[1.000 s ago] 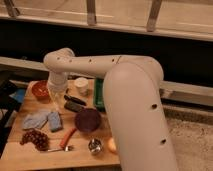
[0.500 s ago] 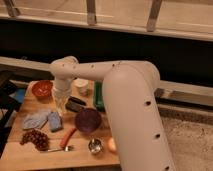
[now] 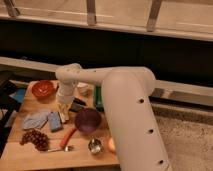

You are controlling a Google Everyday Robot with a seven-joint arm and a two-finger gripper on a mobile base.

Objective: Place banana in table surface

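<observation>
My gripper (image 3: 63, 115) hangs down from the white arm over the left middle of the wooden table surface (image 3: 30, 107). It is low, just above the planks, between the blue cloths (image 3: 42, 120) and the purple bowl (image 3: 88, 120). A slim pale yellow-cream shape, the banana (image 3: 62, 107), stands roughly upright in the gripper, which is opening. The banana's lower end is close to the tabletop; I cannot tell whether it touches.
An orange bowl (image 3: 43, 89), a white cup (image 3: 84, 89) and a green tray (image 3: 98, 97) stand at the back. Grapes (image 3: 35, 138), an orange-red stick (image 3: 67, 136), a spoon (image 3: 60, 148), a metal cup (image 3: 95, 146) and a round yellow-orange fruit (image 3: 111, 145) lie in front.
The gripper has moved from beside the orange bowl to the right and down, toward the tabletop next to the blue cloths, with the pale banana still in it.
</observation>
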